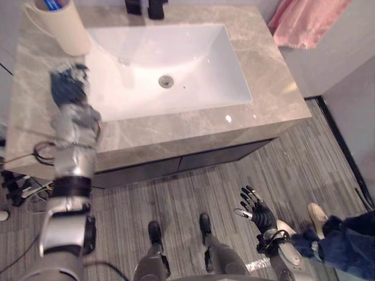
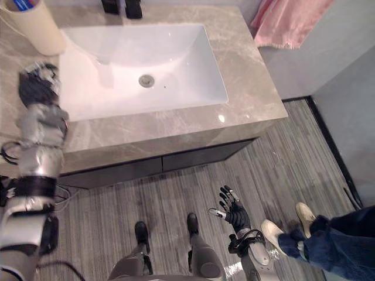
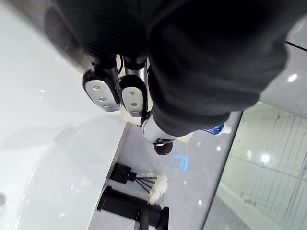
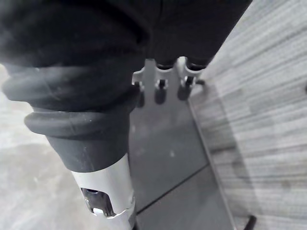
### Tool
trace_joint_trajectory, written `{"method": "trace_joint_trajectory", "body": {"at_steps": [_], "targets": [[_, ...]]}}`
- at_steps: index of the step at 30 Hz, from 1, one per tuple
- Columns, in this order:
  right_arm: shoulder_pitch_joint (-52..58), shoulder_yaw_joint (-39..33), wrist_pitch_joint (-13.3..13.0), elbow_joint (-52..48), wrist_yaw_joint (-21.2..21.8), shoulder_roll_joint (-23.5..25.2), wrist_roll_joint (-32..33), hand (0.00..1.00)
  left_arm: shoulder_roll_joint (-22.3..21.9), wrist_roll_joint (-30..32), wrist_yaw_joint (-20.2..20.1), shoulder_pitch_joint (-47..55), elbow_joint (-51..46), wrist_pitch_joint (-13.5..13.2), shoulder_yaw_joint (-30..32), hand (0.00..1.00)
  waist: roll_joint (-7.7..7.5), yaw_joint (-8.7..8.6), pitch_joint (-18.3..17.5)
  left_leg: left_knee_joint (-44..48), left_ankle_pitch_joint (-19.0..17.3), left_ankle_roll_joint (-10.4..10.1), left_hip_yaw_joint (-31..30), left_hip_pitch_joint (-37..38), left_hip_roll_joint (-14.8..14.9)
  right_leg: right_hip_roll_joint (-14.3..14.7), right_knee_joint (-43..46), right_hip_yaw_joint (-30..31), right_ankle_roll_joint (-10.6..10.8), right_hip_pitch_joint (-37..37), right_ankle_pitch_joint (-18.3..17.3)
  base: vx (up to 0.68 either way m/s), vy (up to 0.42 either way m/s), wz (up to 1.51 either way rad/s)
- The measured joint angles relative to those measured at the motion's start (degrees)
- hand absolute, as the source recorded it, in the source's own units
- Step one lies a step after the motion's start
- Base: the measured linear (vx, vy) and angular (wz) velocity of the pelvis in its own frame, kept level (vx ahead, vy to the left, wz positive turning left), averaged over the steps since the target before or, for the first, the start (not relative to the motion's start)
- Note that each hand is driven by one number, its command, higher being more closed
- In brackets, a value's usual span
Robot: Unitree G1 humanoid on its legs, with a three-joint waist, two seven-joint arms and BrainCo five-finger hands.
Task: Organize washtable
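Left of the sink (image 1: 193, 58), the left hand (image 1: 69, 85) hovers near the cup (image 1: 64, 29); its grip cannot be determined. Right hand (image 1: 256, 212) hangs released. Overreach could topple the cup.

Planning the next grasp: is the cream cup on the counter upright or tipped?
Upright: the cup stands on the counter, mouth up, something blue inside.

Both eye views are looking steeply down from the robot's head, well above the counter (image 1: 263, 88), sharing its white sink (image 1: 176, 64) and the striped floor (image 1: 234, 187). The left wrist view is peering very closely along the left hand (image 3: 101, 91) across the sink; the right wrist view is facing the cabinet front (image 4: 163, 143) and floor past the right hand (image 4: 159, 90).
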Motion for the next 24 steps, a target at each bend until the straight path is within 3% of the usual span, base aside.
{"method": "trace_joint_trajectory", "body": {"at_steps": [5,8,12,13,17,20,24], "targets": [[-0.53,-7.09,-0.02,4.74,-1.35,1.64,0.63,0.0,-11.19,-0.04,-3.8,21.28,-11.0,-0.75,0.81,1.0,4.32,3.26,-3.48,-0.05,-0.39,0.11,-0.71,2.98,-0.26,-0.33,1.97,-0.98,-0.39,2.11,-2.42,0.01,0.019,0.09],[-1.38,-10.37,-0.3,7.12,-2.57,2.86,1.16,0.0,-13.39,0.0,-5.32,29.53,-11.45,-0.09,1.87,1.0,5.58,3.65,-4.63,-0.05,-0.43,0.12,-1.73,4.57,-0.15,-0.22,1.89,-2.27,-1.13,4.42,-3.24,0.0,0.0,0.19],[-0.68,-13.16,-0.87,9.42,-3.48,3.57,1.23,0.0,-16.94,-0.21,-7.24,38.08,-9.11,1.77,2.02,1.0,5.57,4.28,-5.56,-0.04,-0.47,0.15,-1.7,4.9,0.04,-0.08,1.37,-2.58,-1.03,5.13,-3.4,-0.01,-0.003,0.03],[-0.25,-14.01,-0.88,10.28,-3.63,3.58,1.18,0.0,-17.39,-0.17,-7.75,39.42,-8.04,2.32,1.56,0.0,5.53,4.58,-5.59,-0.04,-0.47,0.15,-1.74,5.18,0.04,-0.09,1.31,-2.78,-1.05,5.51,-3.41,-0.01,-0.003,0.1],[1.25,-15.79,-0.94,14.07,-3.62,3.77,1.01,0.0,-17.76,-0.02,-11.0,43.4,-2.47,2.67,-1.93,0.0,5.67,4.7,-6.25,-0.04,-0.52,0.19,-2.07,6.15,0.04,-0.21,1.24,-3.62,-1.1,6.92,-3.68,0.0,0.002,0.1],[1.83,-15.68,-1.12,18.12,-3.49,4.33,0.98,0.0,-18.19,0.35,-13.94,43.62,6.74,3.0,-8.2,0.0,6.22,4.66,-7.2,-0.05,-0.74,0.32,-2.41,6.56,0.09,-0.27,1.25,-3.68,-1.17,7.34,-3.84,0.0,0.0,0.0],[1.84,-14.68,-1.06,22.1,-3.14,4.45,0.51,0.0,-20.81,5.18,-14.9,43.41,16.03,4.29,-12.53,0.0,6.34,4.52,-7.36,-0.06,-0.97,0.3,-2.34,7.26,0.12,-0.22,1.56,-3.63,-1.36,7.83,-4.22,0.0,0.001,-0.01]]}}
